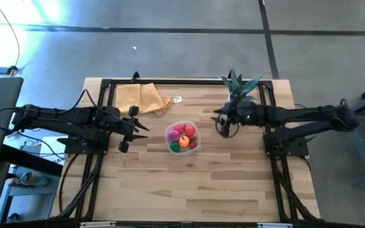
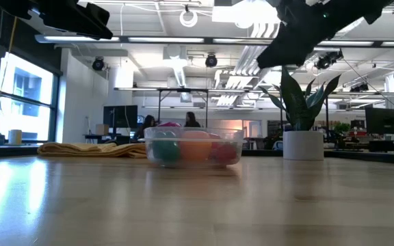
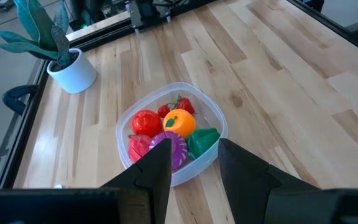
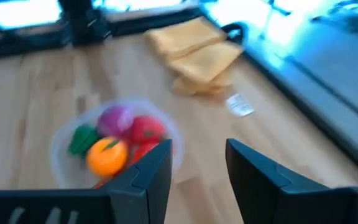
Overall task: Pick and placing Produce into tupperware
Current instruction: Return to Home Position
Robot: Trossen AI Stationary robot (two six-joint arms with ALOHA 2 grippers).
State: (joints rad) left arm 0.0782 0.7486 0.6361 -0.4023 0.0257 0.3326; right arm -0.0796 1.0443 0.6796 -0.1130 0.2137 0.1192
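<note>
Table [image 1: 233, 183] wide around central tupperware [image 1: 168, 135]

My wooden worktop [image 1: 189, 183] carries a potted plant [image 1: 238, 85] near one corner, its spiky green leaves upright in a white pot. A black frame rail [image 1: 182, 81] runs just behind the plant. Along that same rail, well apart from the plant, a folded tan cloth [image 1: 141, 98] lies flat. A small white tag [image 1: 178, 99] sits between plant and cloth, just beside the cloth. Beyond the tupperware, in the room, two people show among desks and screens.
</note>
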